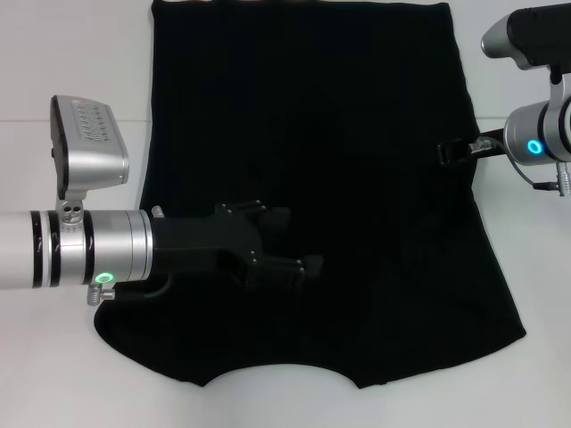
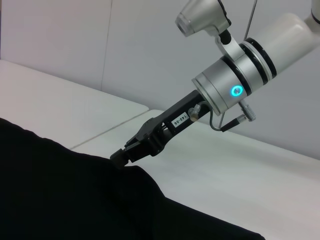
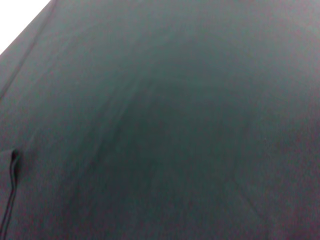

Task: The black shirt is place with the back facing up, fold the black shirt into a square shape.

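The black shirt [image 1: 357, 223] lies spread flat on the white table [image 1: 71, 53], with its curved neckline toward me at the near edge. My left gripper [image 1: 299, 241] reaches in from the left over the shirt's near-left part, its fingers apart and nothing between them. My right gripper [image 1: 449, 152] sits at the shirt's right edge. In the left wrist view the right gripper [image 2: 119, 157] is pinched on that edge, where the shirt [image 2: 75, 195] rises slightly. The right wrist view is almost filled by the shirt [image 3: 175, 125].
Bare white table surrounds the shirt on the left, right [image 1: 535, 267] and near sides. The left wrist view shows a seam in the table [image 2: 100, 132] behind the right arm. A corner of table [image 3: 15, 20] shows in the right wrist view.
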